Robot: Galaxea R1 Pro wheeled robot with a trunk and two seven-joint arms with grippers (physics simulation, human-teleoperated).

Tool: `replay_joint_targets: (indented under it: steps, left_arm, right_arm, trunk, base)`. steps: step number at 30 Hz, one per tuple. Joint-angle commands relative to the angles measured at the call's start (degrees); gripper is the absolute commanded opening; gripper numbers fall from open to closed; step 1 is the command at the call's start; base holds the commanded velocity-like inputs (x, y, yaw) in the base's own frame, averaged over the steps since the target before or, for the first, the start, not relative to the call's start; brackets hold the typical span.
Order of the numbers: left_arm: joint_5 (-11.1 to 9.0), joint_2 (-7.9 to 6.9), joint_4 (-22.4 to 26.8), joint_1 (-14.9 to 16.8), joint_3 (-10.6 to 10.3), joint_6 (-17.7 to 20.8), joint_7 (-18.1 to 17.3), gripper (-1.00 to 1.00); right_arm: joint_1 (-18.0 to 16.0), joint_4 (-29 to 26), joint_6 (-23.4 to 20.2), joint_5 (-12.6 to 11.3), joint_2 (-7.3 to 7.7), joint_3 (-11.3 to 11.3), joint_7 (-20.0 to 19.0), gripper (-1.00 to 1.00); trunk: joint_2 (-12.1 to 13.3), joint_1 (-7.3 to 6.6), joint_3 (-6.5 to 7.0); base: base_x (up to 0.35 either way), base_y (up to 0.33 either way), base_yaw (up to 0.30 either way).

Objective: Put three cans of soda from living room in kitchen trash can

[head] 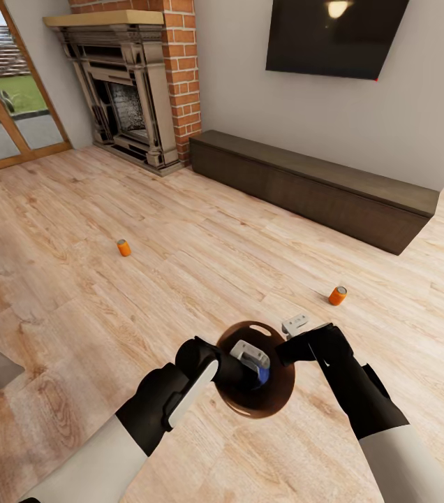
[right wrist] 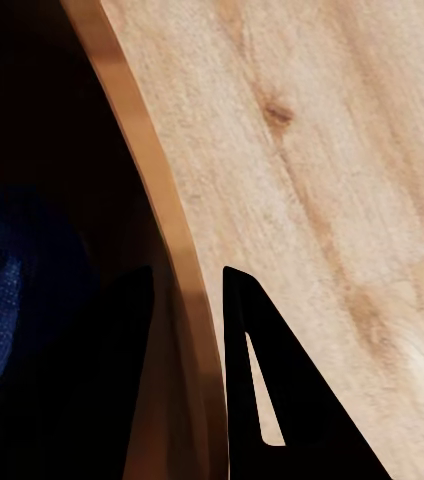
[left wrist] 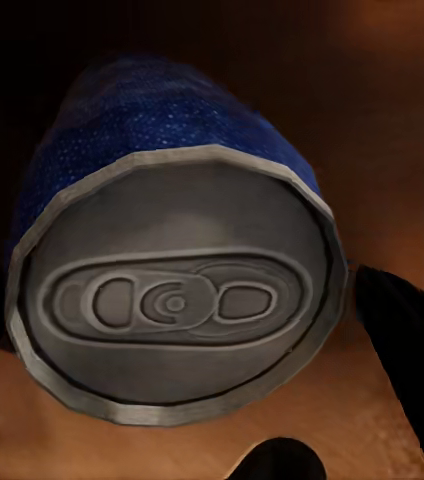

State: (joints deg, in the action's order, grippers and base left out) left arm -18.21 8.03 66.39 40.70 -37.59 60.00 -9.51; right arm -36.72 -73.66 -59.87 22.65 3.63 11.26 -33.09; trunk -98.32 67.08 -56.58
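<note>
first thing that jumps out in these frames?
The copper-brown trash can, held low between both arms above the wood floor, with the right gripper clamped on its rim. The left gripper reaches inside it with a blue can, silver top facing the left wrist camera. Two orange soda cans stand on the floor: one toward the fireplace, one before the low cabinet.

Trash can (head: 278,402) wall surrounds the blue can's (head: 261,375) body
</note>
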Motion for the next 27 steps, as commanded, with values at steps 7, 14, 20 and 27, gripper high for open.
replay_joint_targets:
  steps: [7,14,20,27]
  left_arm:
    - [2.9,-0.41,0.0,0.0,0.1,0.0,0.1,1.00]
    - [2.3,-0.72,4.4,-0.1,0.3,0.0,-0.5,1.00]
    - [2.1,-2.32,16.5,-3.6,0.5,0.0,-0.8,1.00]
    - [2.0,-9.35,22.0,-5.0,2.3,0.0,-8.1,1.00]
  right_arm:
    - [0.0,0.0,-0.1,-0.6,0.04,-0.1,-0.3,-1.00]
    - [0.0,0.0,-0.1,-0.6,0.05,0.0,-0.3,-1.00]
    - [0.0,0.0,-0.1,-0.6,0.05,0.1,-0.3,-1.00]
    - [0.0,0.4,-0.1,-0.7,0.06,-0.1,-0.3,-1.00]
  trunk:
    - [0.0,0.00,0.01]
    - [0.0,0.00,0.01]
    - [0.0,0.00,0.01]
    - [0.0,0.00,0.01]
  base:
    - [0.000,0.000,0.000]
    - [0.000,0.000,0.000]
    - [0.000,0.000,0.000]
    - [0.000,0.000,0.000]
